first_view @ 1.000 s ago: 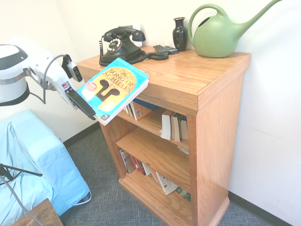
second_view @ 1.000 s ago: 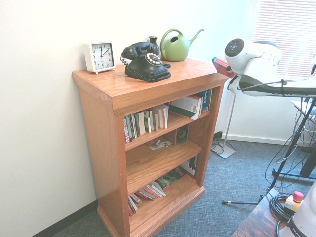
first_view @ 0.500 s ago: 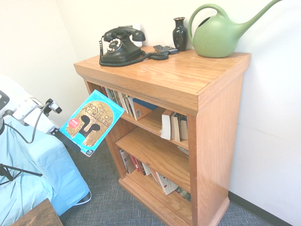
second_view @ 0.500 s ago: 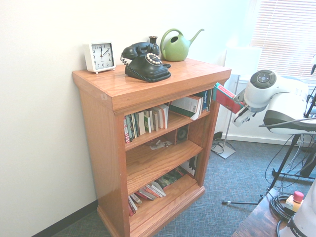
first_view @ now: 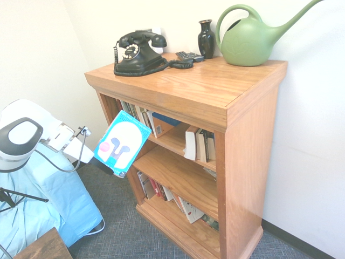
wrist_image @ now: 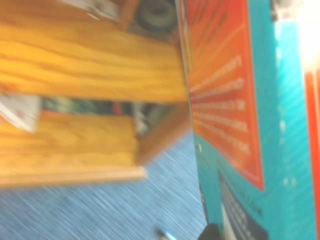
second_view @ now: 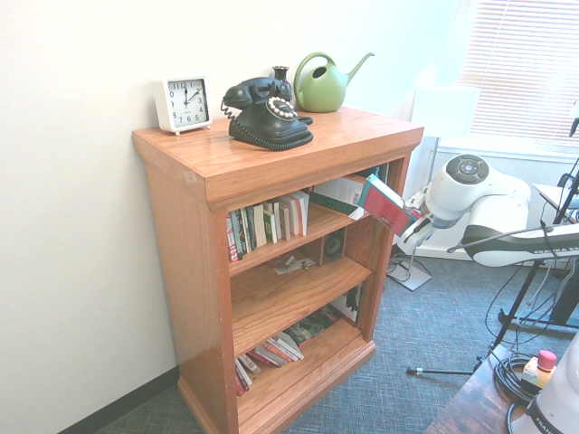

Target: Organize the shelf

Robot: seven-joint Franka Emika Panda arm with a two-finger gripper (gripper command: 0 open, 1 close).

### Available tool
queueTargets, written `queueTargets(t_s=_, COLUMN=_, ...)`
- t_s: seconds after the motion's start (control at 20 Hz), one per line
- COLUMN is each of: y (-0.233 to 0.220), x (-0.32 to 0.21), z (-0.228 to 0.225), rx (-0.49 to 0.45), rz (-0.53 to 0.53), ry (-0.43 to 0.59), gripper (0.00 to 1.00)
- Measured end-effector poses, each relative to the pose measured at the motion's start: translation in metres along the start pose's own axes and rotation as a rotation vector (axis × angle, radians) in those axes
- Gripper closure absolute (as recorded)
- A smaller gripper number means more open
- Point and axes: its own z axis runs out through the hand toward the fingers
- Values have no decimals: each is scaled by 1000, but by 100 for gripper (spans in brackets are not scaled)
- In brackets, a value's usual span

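The shelf [first_view: 215,94] [second_view: 271,154] is an orange-brown oak bookcase with three open tiers, seen in both exterior views. My gripper [first_view: 103,163] [second_view: 407,226] is shut on the lower edge of a teal book [first_view: 122,143] [second_view: 384,202]. The book stands tilted just outside the shelf's open front, at the height of the upper and middle tiers. Its front cover looks washed out in the first exterior view. Close up in the wrist view, the book [wrist_image: 230,110] shows its teal back with an orange panel, beside blurred shelf boards [wrist_image: 90,65].
On top stand a black telephone [first_view: 138,51], a dark vase [first_view: 206,38], a green watering can [first_view: 250,40] and a white clock [second_view: 183,102]. Books [second_view: 267,224] fill the upper tier and several books [first_view: 161,190] lie in the bottom one. A blue-covered object [first_view: 48,199] sits left.
The arm carried the book down from the level of the shelf's top to the upper tiers, then moved it closer to the open front. The grip has stayed shut.
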Motion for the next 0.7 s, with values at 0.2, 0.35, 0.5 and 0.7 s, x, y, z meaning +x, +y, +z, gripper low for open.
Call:
queueTargets(t_s=0.2, y=-27, x=-10, z=28, rx=57, rz=-16, ry=-27, gripper=100)
queueTargets(t_s=0.35, y=-44, x=-15, z=50, rx=88, rz=-14, ry=-50, gripper=100)
queueTargets(t_s=0.5, y=-54, x=-9, z=72, rx=119, rz=5, ry=-77, gripper=100)
queueTargets(t_s=0.7, y=-70, x=-4, z=96, rx=171, rz=30, ry=-118, gripper=100)
